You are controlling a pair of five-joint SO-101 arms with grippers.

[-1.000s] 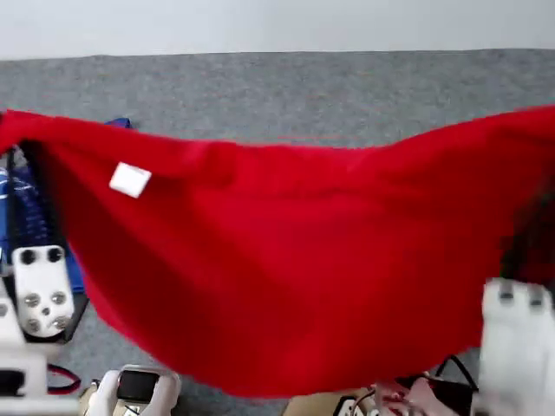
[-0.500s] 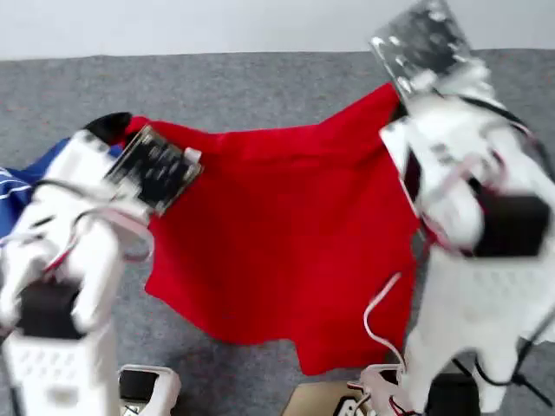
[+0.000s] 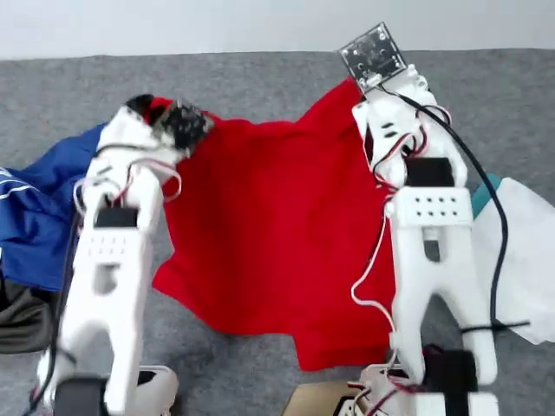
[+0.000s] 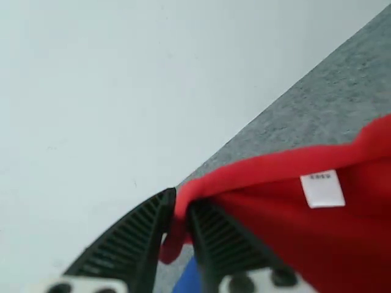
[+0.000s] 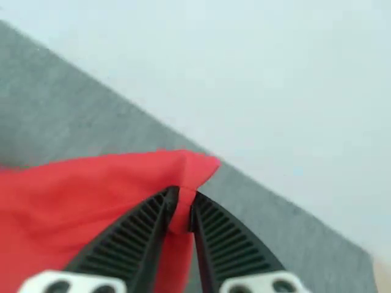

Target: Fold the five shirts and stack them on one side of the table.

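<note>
Jaws both clamp red shirt [image 3: 277, 251], flanked by blue shirt [image 3: 39, 225] and white garment [image 3: 529, 260].

This looks like a robotics lab bench. A table [image 3: 260, 87] covered in grey felt stands against a bare white wall [image 3: 260, 26]. The left arm [image 3: 108, 260] and right arm [image 3: 431, 251], of white printed plastic, carry loose wires [image 3: 388, 154] and an uncovered circuit board [image 3: 373, 54].

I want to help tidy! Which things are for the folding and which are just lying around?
For the job: red shirt, blue shirt, white cloth (maybe a shirt), left gripper, right gripper.
Just lying about: cables, brown board.
</note>
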